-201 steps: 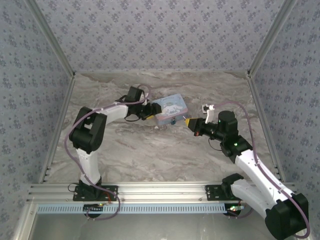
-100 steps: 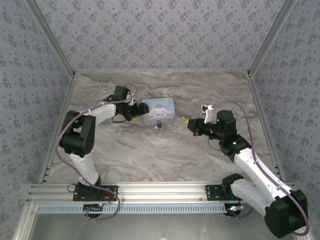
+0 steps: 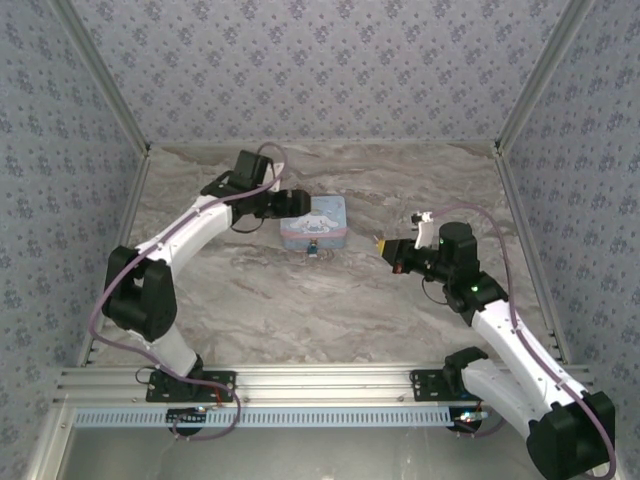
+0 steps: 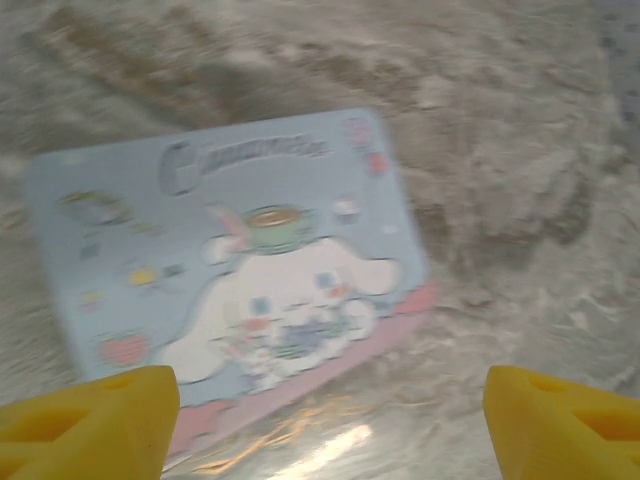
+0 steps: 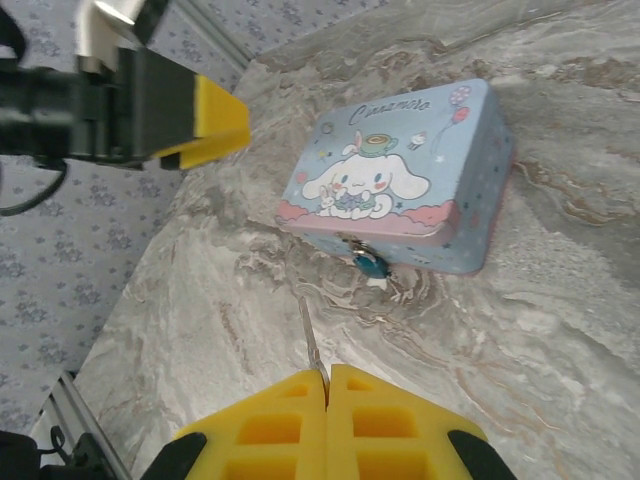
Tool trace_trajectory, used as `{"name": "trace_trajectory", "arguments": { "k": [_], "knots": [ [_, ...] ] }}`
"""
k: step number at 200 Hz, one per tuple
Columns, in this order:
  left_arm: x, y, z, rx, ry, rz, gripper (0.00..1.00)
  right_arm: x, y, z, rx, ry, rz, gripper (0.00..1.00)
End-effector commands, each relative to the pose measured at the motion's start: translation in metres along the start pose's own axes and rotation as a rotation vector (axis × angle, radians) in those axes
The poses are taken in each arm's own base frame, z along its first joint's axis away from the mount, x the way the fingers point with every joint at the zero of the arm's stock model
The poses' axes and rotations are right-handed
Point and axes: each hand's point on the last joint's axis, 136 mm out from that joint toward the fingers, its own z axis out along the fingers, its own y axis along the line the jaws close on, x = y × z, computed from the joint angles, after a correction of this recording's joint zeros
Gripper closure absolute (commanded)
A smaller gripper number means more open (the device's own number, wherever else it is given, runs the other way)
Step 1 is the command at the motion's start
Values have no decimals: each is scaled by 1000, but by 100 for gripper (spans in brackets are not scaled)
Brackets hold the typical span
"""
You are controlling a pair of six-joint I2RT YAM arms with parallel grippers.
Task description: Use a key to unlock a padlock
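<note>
The tiny teal padlock (image 5: pixel 369 265) hangs on the front clasp of the pale blue cartoon tin (image 5: pixel 400 180), its body resting by the marble; from above the padlock (image 3: pixel 312 250) is a speck at the front wall of the tin (image 3: pixel 313 222). My right gripper (image 5: pixel 327 375) is shut on the slim dark key (image 5: pixel 310 340), whose shaft points toward the padlock with a gap between them. From above, the right gripper (image 3: pixel 384 244) sits to the right of the tin. My left gripper (image 4: pixel 325 430) hovers open over the tin's lid (image 4: pixel 230 270), and from above it (image 3: pixel 293 204) is at the tin's left end.
The marble tabletop (image 3: pixel 300 300) lies bare in front of the tin. Patterned walls close in the back and both sides, and an aluminium rail (image 3: pixel 320 385) runs along the near edge. One yellow fingertip of the left gripper (image 5: pixel 205 120) hangs left of the tin.
The tin slid left with the left gripper, which has since come off it and now hovers open above its left end. The right gripper with the key drew slightly back to the right.
</note>
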Motion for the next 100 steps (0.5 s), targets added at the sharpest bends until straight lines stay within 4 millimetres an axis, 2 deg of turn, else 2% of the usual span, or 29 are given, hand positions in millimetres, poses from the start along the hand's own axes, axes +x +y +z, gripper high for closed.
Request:
{"name": "trace_trajectory", "arguments": {
  "k": [1, 36, 70, 100],
  "knots": [
    [0, -36, 3, 71, 20, 69, 21, -12, -2, -10, 31, -29, -10, 100],
    [11, -66, 38, 129, 85, 108, 23, -12, -11, -15, 68, -35, 8, 100],
    [18, -76, 64, 147, 122, 124, 25, -10, -18, -20, 96, -33, 19, 100],
    [26, -76, 84, 151, 160, 129, 25, -8, -22, -22, 109, -34, 28, 100]
  ]
}}
